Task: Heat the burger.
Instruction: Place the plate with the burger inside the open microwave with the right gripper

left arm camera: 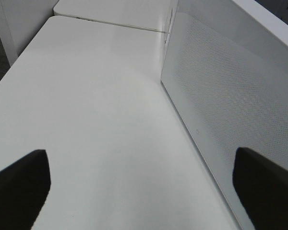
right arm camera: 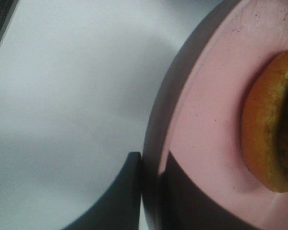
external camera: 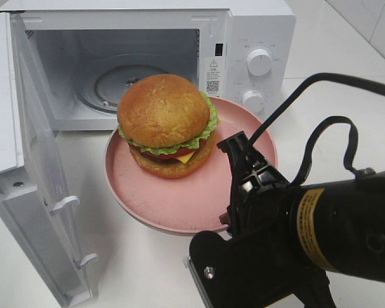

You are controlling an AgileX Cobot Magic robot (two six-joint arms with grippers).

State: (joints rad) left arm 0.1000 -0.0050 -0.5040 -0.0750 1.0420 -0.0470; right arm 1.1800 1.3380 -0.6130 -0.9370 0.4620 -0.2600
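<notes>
Right claw (external camera: 227,217), nearest: one, clamped on the rim of one pink plate (external camera: 173,199). One burger (external camera: 167,122) sits on the plate, toward its far side. Behind: one microwave (external camera: 256,32), door (external camera: 38,160) swung open, two knobs (external camera: 259,62). Left claw (left arm camera: 144,191): one, spread wide over the counter (left arm camera: 96,105), holding nothing.

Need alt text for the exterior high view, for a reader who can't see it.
A tall burger sits on a pink plate, and the robot's right hand grips the plate's near rim, just in front of a white microwave. The door stands wide open on the left, showing the glass turntable inside.
</notes>
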